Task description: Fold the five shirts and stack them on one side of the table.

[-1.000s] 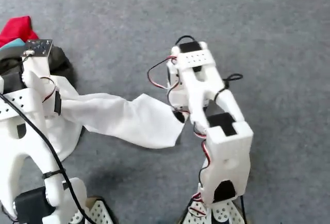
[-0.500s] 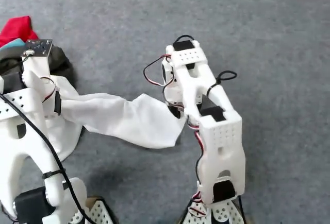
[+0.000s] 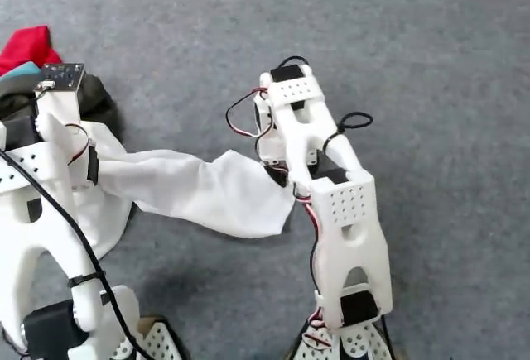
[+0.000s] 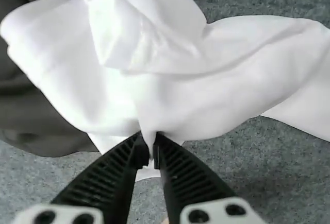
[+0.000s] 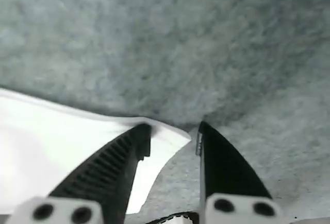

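Observation:
A white shirt (image 3: 199,190) lies stretched across the grey table between both arms. My left gripper (image 4: 151,149) is shut on a bunched fold of the white shirt (image 4: 206,80), beside a dark shirt (image 4: 26,116). In the high view the left gripper (image 3: 91,165) sits at the shirt's left end, mostly hidden under its arm. My right gripper (image 5: 172,131) is open, low over the table, its fingers either side of the white shirt's corner (image 5: 165,137). From above, the right gripper (image 3: 281,180) is at the shirt's right end.
A pile of other shirts sits at the far left: red (image 3: 29,45), teal (image 3: 21,70) and dark (image 3: 98,99). Grey felt table (image 3: 439,87) stretches open to the right and back. Both arm bases stand at the near edge.
The right arm has shifted left and drawn in, bringing its gripper down at the white shirt's right corner. The left arm and the shirt have stayed put.

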Controlling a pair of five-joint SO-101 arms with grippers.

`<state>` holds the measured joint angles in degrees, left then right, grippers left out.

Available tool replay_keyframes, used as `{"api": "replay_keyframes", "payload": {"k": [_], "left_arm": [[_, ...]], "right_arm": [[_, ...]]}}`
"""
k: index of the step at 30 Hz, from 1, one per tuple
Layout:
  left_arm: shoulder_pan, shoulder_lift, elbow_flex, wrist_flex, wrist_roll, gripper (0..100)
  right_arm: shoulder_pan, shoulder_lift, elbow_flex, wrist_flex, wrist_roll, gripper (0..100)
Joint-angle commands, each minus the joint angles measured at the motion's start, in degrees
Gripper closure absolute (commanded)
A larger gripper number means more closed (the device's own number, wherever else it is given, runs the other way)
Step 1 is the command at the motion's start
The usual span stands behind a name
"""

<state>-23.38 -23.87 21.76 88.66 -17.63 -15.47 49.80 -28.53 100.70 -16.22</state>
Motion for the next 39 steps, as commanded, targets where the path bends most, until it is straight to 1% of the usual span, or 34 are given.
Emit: {"api": "replay_keyframes", "payload": {"k": [1, 5, 6, 14, 17, 23, 25, 28, 29, 31, 33, 34, 35, 37, 39], "left_arm": [[-0.40, -1.14, -0.22, -0.53, 0.62, 97], [-0.40, -1.14, -0.22, -0.53, 0.62, 97], [-0.40, -1.14, -0.22, -0.53, 0.62, 97], [-0.40, -1.14, -0.22, -0.53, 0.62, 97], [-0.40, -1.14, -0.22, -0.53, 0.62, 97], [-0.04, -1.14, -0.31, -0.62, 0.62, 97], [0.22, -1.14, -0.84, -0.53, 0.62, 97], [2.42, -1.14, -2.15, 0.88, 0.35, 96], [3.56, -1.14, -2.33, 1.23, 0.35, 95], [6.29, -1.23, -2.07, 1.76, 0.53, 89], [8.66, -1.14, -2.24, 3.16, 0.97, 79], [9.54, -1.14, -2.24, 3.52, 2.73, 74], [10.33, -1.32, -2.24, 3.60, 5.10, 72], [11.56, -1.67, -2.59, 3.43, 7.91, 71], [13.14, -1.23, -3.74, 3.87, 9.14, 71]], "right_arm": [[-2.02, 1.54, -1.36, 0.00, -0.62, 84.5], [-1.76, 1.45, -1.36, 0.18, -0.62, 95.9], [-1.67, 1.45, -1.36, 0.26, -0.62, 96.5], [-1.58, 0.66, -1.01, 0.53, -0.62, 96.7], [-1.58, -2.33, 1.36, 0.53, -0.62, 98.7], [-1.49, -9.63, 6.37, 0.53, -0.18, 98.5], [-0.44, -11.82, 7.16, 0.53, -0.18, 98.5], [3.25, -15.08, 7.08, 0.53, 0.18, 98.5], [4.75, -16.22, 6.90, 0.53, 1.32, 98.5], [7.82, -18.77, 6.90, 0.53, 6.07, 98.5], [11.25, -21.67, 7.08, 0.53, 10.81, 98.5], [13.27, -23.25, 6.90, 0.53, 12.57, 98.5], [15.12, -24.92, 6.64, 0.53, 13.89, 98.5], [19.34, -28.62, 6.55, 0.53, 16.44, 98.5], [23.30, -32.22, 6.55, 0.44, 19.87, 98.5]]}}
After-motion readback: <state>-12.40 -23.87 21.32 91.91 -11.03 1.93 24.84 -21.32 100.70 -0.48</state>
